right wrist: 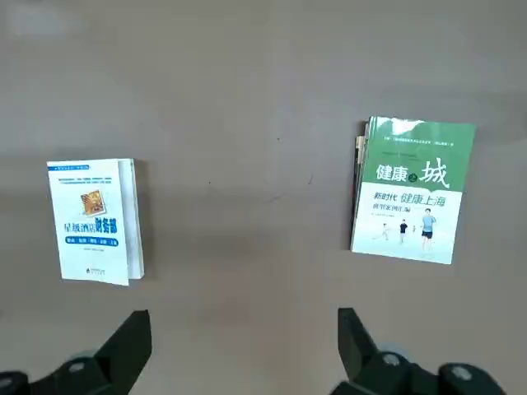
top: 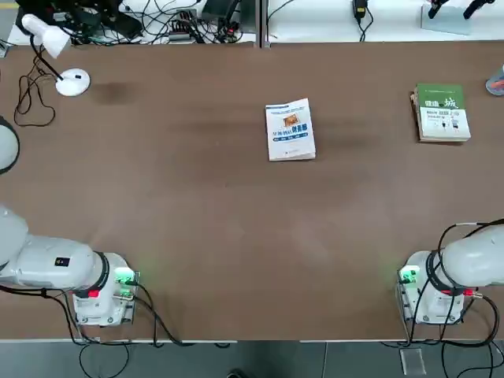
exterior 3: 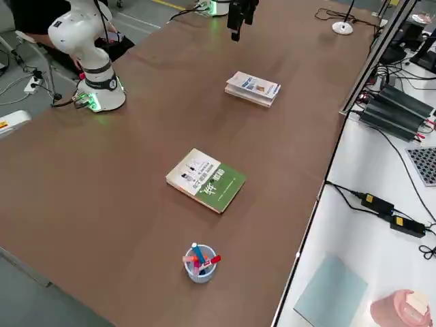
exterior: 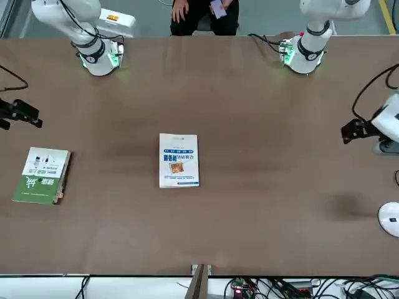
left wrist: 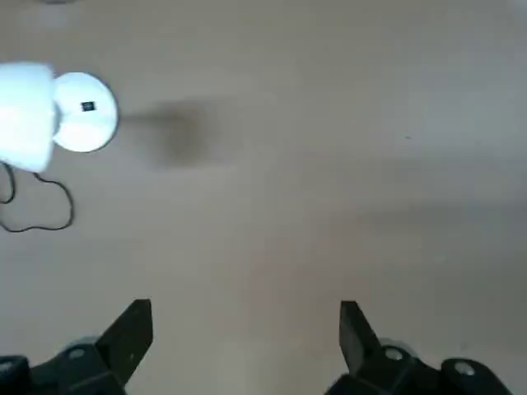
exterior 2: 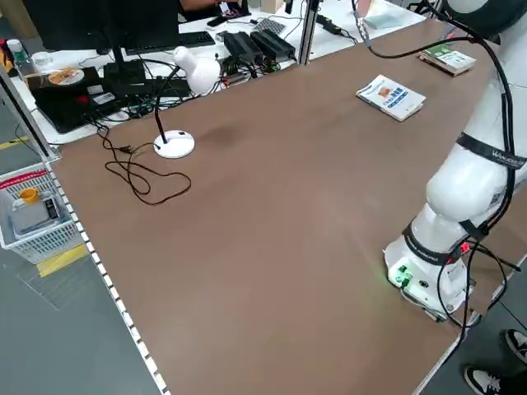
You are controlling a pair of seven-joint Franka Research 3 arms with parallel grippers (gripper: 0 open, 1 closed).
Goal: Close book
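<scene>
Right pincer (right wrist: 244,333) has its two fingers wide apart with nothing between them, and it hangs above the right side of the surface (top: 236,205). Left pincer (left wrist: 245,333) is over the left side, its fingers likewise spread and holding nothing. The thin white paperback (top: 290,131) lies flat toward the far side of the surface, around the middle from left to right, touched by neither one. Its front cover faces up, blue title lettering and a small orange picture showing; along the right edge the cover leaves a strip of pale pages (right wrist: 132,218) visible. Well apart to the right lies the green-and-white book (top: 442,114), also cover up, and beyond that, by the right edge, stands a cup of markers (exterior 3: 200,264). At the far left is a white desk lamp (top: 72,82) on a round base, with a loose black cable beside it (top: 33,98). On the robot's side, between the two arms, a seated person (exterior: 206,15) holds a phone (exterior: 218,8).
</scene>
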